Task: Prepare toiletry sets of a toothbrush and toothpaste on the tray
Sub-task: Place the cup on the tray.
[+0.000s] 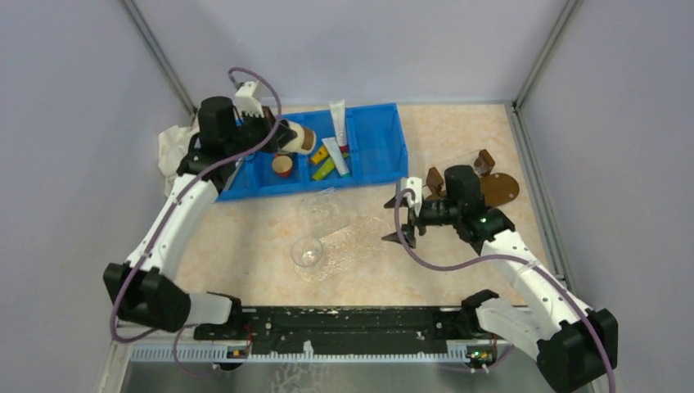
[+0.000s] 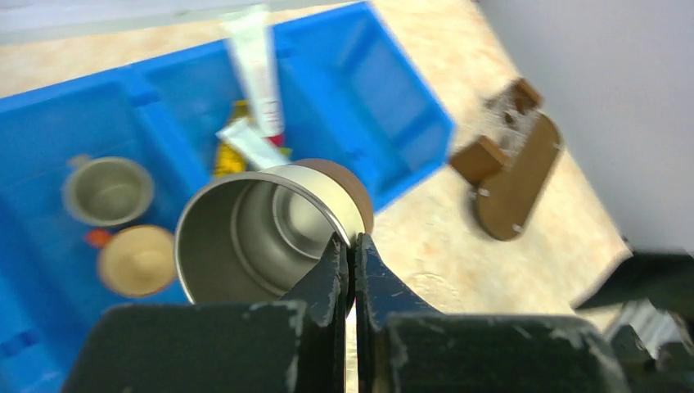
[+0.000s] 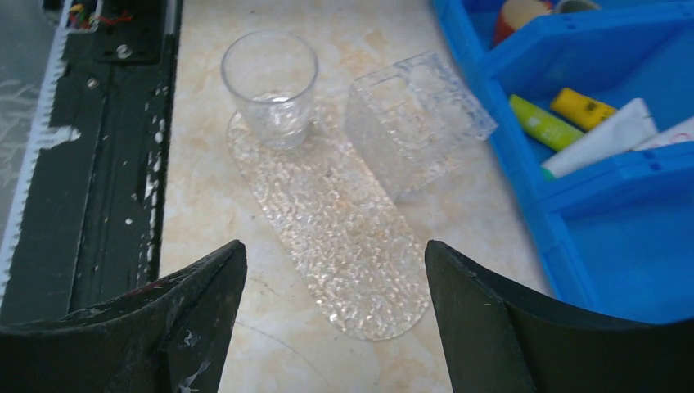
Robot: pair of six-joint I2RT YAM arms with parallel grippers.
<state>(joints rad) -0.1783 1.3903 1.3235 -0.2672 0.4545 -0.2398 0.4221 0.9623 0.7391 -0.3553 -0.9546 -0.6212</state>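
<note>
Left hand clamped on rim of metal cup, above blue bin. Right hand fingers apart, moving in front of bin, near clear tray. Tubes of toothpaste inside bin, compartment next to cup; toothbrush not discernible. Rim pinch thin: lift clear of bin wall, keep cup level, go slow, set down on tray in front of bin.
</note>
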